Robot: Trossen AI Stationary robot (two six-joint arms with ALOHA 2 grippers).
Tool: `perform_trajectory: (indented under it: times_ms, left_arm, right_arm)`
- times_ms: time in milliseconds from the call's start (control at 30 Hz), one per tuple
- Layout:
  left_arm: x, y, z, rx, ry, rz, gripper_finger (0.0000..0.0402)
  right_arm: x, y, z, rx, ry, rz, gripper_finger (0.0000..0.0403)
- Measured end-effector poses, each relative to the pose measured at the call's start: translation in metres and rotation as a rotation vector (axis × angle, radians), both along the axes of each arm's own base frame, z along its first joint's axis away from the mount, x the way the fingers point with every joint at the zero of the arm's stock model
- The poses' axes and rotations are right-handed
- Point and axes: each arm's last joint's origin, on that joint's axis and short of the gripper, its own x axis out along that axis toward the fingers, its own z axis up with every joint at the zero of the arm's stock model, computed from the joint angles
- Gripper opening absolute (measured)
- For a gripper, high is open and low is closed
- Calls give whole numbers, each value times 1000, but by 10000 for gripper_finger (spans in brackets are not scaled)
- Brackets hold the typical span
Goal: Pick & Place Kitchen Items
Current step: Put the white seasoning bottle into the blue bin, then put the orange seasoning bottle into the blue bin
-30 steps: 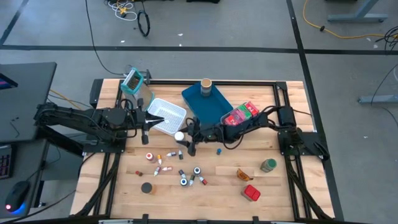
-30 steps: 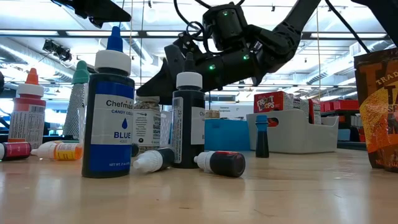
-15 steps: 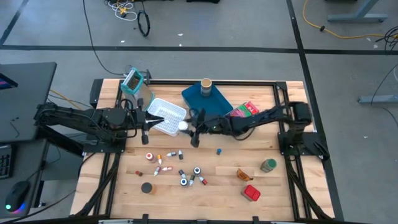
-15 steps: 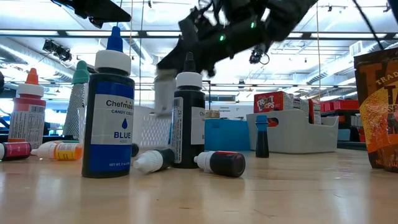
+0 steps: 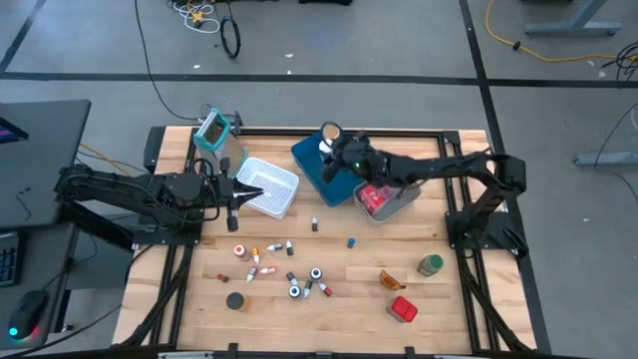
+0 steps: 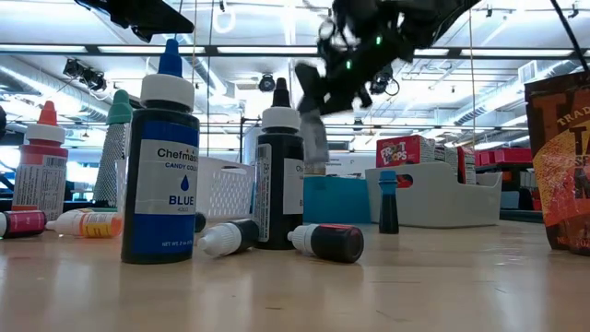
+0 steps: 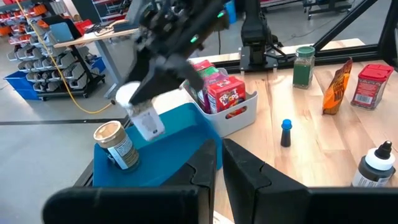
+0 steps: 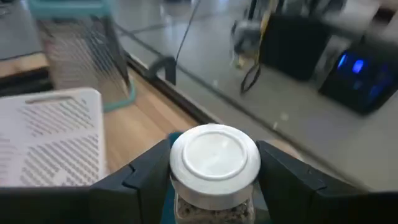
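Transport step under way: right hand (image 5: 329, 150) clamped on a white-capped jar (image 8: 214, 163), carried above the blue tray (image 5: 311, 163). Left hand (image 5: 239, 196) closed, empty, beside the white basket (image 5: 269, 186). Next move likely calls for lowering and release onto the tray

Two dark arms over the wooden table, one reaching, one waiting.

The right arm stretches from its base at the table's right edge across toward the far middle of the light wooden slatted table (image 5: 439, 299), its elbow raised and its wrist lifted clear of the surface. The right gripper (image 5: 329, 150) hangs above the table's far middle, its two dark fingers (image 8: 149, 168) clamped on either side of a small clear jar with a white lid (image 8: 214, 163). The left arm is held high at the table's left side, and the left gripper (image 5: 242, 198) points toward the table's middle with its fingers pressed together.
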Motion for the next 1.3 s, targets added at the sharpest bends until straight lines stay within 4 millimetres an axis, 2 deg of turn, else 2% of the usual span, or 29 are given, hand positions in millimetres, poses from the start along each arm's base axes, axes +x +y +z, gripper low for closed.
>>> perform_trajectory:
  times_ms: [267, 567, 767, 1167, 1300]
  left_arm:
    - [0, 0, 0, 0, 2, 0, 33]
    - [0, 0, 0, 0, 0, 0, 33]
    - [0, 0, 0, 0, 0, 0, 33]
    - [0, 0, 0, 0, 0, 0, 33]
    - [0, 0, 0, 0, 0, 0, 33]
  right_arm:
    - [-11, -42, -26, 142, 22, -170, 218]
    - [-8, -58, -55, 168, 74, -243, 219]
    - [-10, -63, -55, 168, 78, -250, 229]
    - [-13, -66, -56, 134, 146, -239, 290]
    - [-13, -64, -48, 82, 160, -196, 291]
